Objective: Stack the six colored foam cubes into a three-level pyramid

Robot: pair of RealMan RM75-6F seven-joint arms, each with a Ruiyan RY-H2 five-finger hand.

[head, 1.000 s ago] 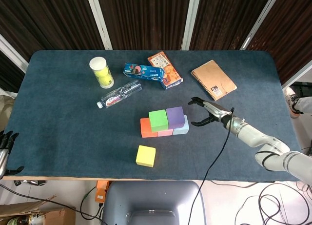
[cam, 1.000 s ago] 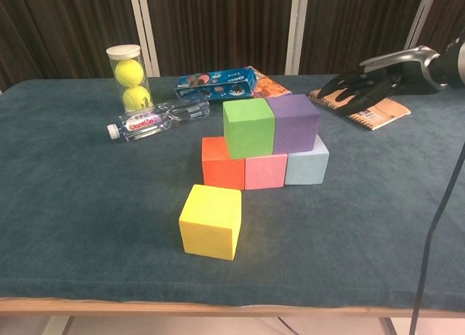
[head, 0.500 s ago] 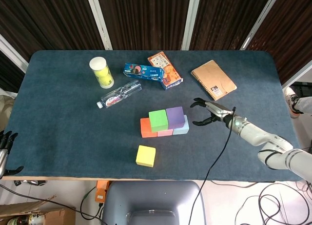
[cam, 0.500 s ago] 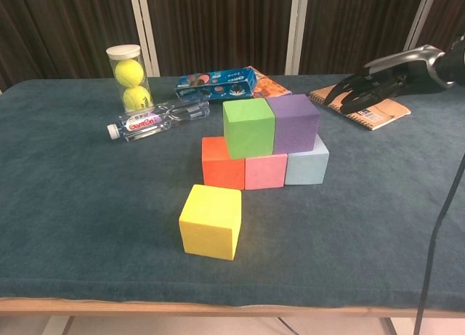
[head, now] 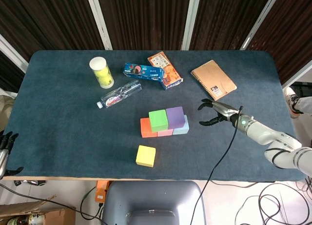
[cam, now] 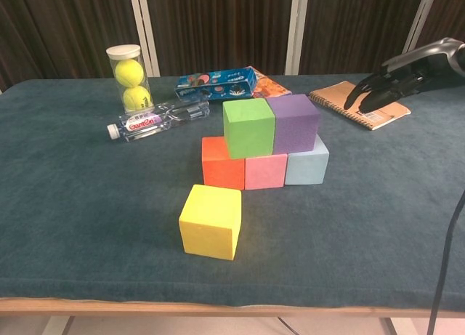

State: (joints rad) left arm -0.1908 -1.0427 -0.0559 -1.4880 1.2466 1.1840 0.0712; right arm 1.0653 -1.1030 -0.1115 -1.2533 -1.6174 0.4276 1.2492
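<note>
An orange cube [cam: 221, 164], a pink cube [cam: 264, 171] and a light blue cube [cam: 307, 166] form a row on the table. On top of that row sit a green cube [cam: 248, 127] and a purple cube [cam: 293, 122], side by side. A yellow cube [cam: 211, 220] lies alone in front of the stack, near the table's front edge. My right hand [head: 216, 113] hovers right of the stack with fingers spread, holding nothing, also seen as my right hand [cam: 396, 79]. At the far left frame edge my left hand [head: 5, 148] hangs above the table level, fingers apart.
At the back stand a tube of tennis balls [cam: 126, 77], a lying water bottle [cam: 156, 120], a blue snack box [cam: 216, 83] and an orange packet [head: 165, 69]. A brown notebook [head: 213, 79] lies at the back right. A black cable [head: 222, 154] trails from the right arm.
My right hand has drawn back to the right, away from the stack. The cubes have not moved.
</note>
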